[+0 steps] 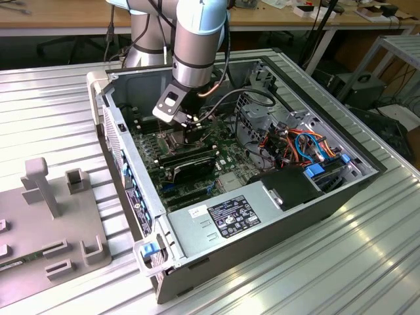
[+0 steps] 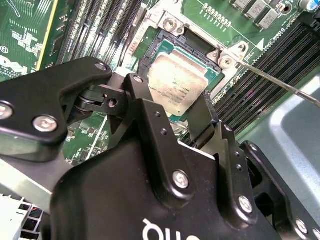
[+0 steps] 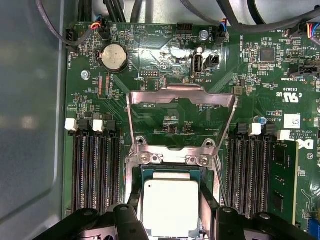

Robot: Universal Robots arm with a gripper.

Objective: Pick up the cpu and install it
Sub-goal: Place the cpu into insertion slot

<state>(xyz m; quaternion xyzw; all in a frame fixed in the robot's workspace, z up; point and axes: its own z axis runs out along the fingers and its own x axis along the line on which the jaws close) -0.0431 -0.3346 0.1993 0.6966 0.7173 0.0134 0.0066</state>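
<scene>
Pincer (image 2: 172, 92) drawn in narrow around the cpu (image 2: 177, 80): its two black fingers (image 2: 145, 105) stand against two opposite edges of the chip, holding it between them. In both wrist views the cpu lies flat with its dull silver top upward, squarely over the socket (image 2: 200, 47) and inside the socket's dark border (whether it is fully seated or just above the contacts I cannot tell). In the first wrist view the socket's hinged metal frame (image 3: 180, 97) stands swung open, lifted clear of the chip over the green motherboard (image 3: 150, 65). Banks of black memory slots (image 3: 95, 170) flank the socket on both sides, and one memory stick (image 3: 282, 175) stands in an outer slot of one bank. A round silver coin battery (image 3: 114, 56) sits on the board beyond the open frame. In the second wrist view a thin metal lever rod (image 2: 280, 85) runs out from a corner of the socket across the neighbouring slots. In the exterior view the arm (image 1: 197, 39) reaches down into the open computer case (image 1: 295, 216), which lies on its side on the ribbed metal table (image 1: 52, 85), and the pincer (image 1: 190, 134) is low over the board. A power supply (image 1: 226, 220) lies along the case's near wall, and a bundle of orange and blue cables (image 1: 298, 141) sits toward the exterior view's right. A grey fixture (image 1: 49, 216) rests on the table at the exterior view's left, apart from the case.
</scene>
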